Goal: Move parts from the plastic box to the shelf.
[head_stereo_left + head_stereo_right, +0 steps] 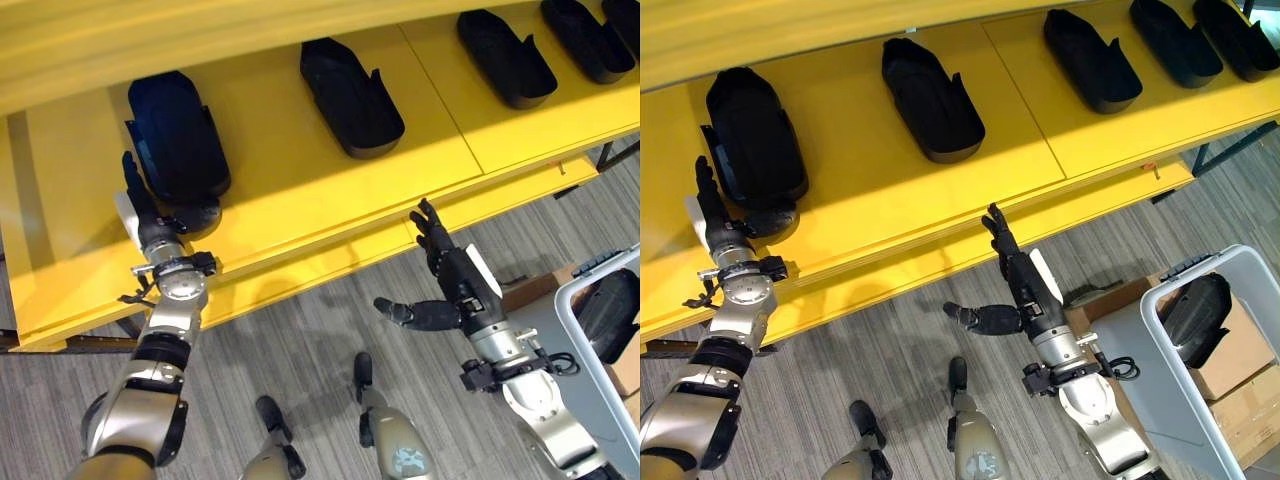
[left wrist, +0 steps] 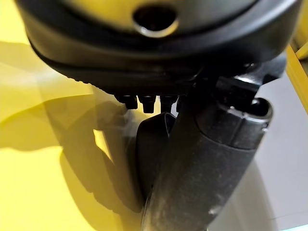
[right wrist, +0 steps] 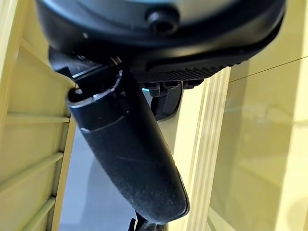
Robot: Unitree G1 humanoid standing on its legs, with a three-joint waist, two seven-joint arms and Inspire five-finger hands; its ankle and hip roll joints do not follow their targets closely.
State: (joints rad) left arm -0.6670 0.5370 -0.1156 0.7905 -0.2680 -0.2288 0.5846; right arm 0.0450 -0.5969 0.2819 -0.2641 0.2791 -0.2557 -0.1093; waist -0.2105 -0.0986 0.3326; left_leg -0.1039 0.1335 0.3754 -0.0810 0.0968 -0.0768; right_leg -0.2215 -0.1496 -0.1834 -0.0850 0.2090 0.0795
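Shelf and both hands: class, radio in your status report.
Left hand open beside leftmost part on yellow shelf. Right hand open, empty, below shelf edge. One part in plastic box. No obstruction.

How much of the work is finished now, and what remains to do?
Five black parts lie on the yellow shelf. The leftmost part looks just placed: the left hand rests beside it with straight fingers. The right hand is open and empty, in front of the shelf edge. At least one part is left in the plastic box.
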